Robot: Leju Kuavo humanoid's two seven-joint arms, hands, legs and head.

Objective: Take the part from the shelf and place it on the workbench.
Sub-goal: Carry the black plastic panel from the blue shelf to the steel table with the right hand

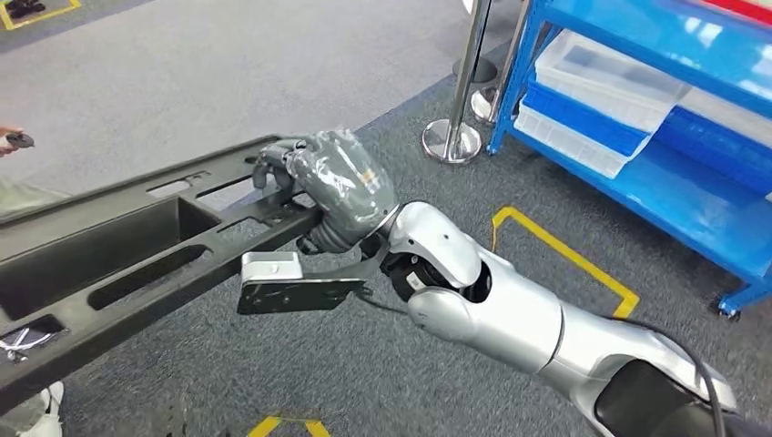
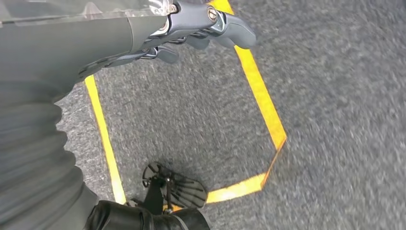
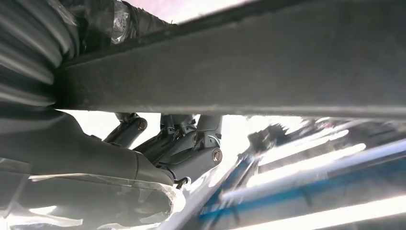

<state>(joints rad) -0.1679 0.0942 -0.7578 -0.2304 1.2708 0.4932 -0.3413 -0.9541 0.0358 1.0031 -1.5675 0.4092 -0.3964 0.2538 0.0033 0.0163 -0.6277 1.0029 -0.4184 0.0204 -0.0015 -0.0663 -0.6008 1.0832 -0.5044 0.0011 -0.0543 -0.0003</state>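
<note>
The part [image 1: 137, 246] is a long black moulded frame with slots and a deep recess, held level above the grey carpet and running off the left edge of the head view. My right hand [image 1: 332, 182] grips its near end, fingers wrapped over the top edge. In the right wrist view the part [image 3: 239, 67] crosses as a dark bar, with my right hand's fingers [image 3: 186, 148] curled beneath it. My left hand [image 2: 191, 28] hangs over the floor with nothing in it, its fingers loosely apart.
A blue shelf [image 1: 655, 182] with clear and blue bins stands at the right. Two chrome stanchions [image 1: 452, 138] stand beside its left corner. Yellow tape [image 1: 564, 250] marks the carpet. A person's hand [image 1: 11, 141] holding a small device shows at the left edge.
</note>
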